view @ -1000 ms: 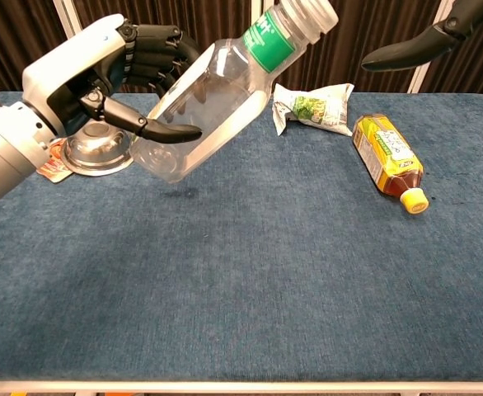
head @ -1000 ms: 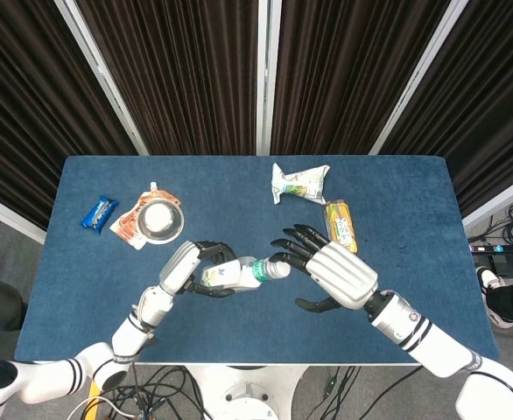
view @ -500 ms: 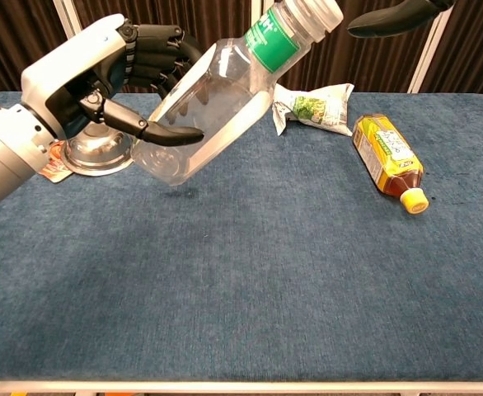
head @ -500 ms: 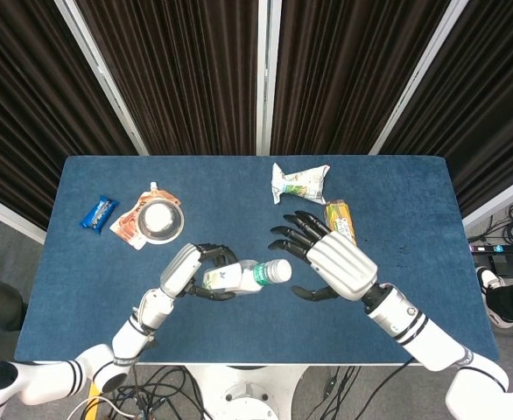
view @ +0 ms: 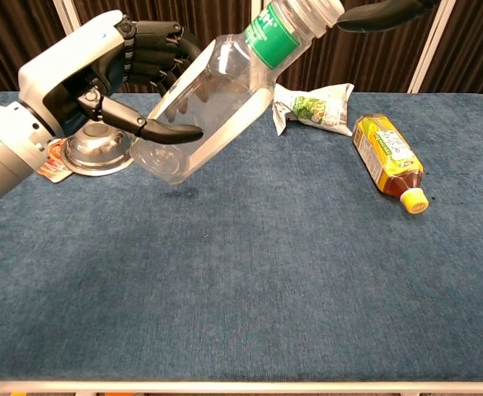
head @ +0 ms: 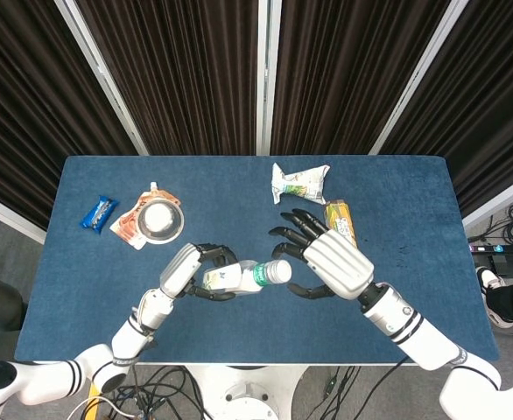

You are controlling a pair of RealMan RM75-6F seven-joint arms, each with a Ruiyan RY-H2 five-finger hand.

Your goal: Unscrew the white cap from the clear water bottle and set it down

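Near the frame's centre, the clear water bottle (head: pixel 232 276) is gripped tilted by the left robot hand (head: pixel 186 269); the right robot hand (head: pixel 325 262), fingers spread, is held beside the white cap (head: pixel 279 271). Twisting could spin a loosely held bottle.

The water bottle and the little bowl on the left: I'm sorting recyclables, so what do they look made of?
The water bottle, held by the left hand, looks like thin clear glossy plastic: the table shows through it. Its white cap seems opaque ridged plastic. The bowl looks like polished metal, judging by its mirror-like shine, though I can't be sure.
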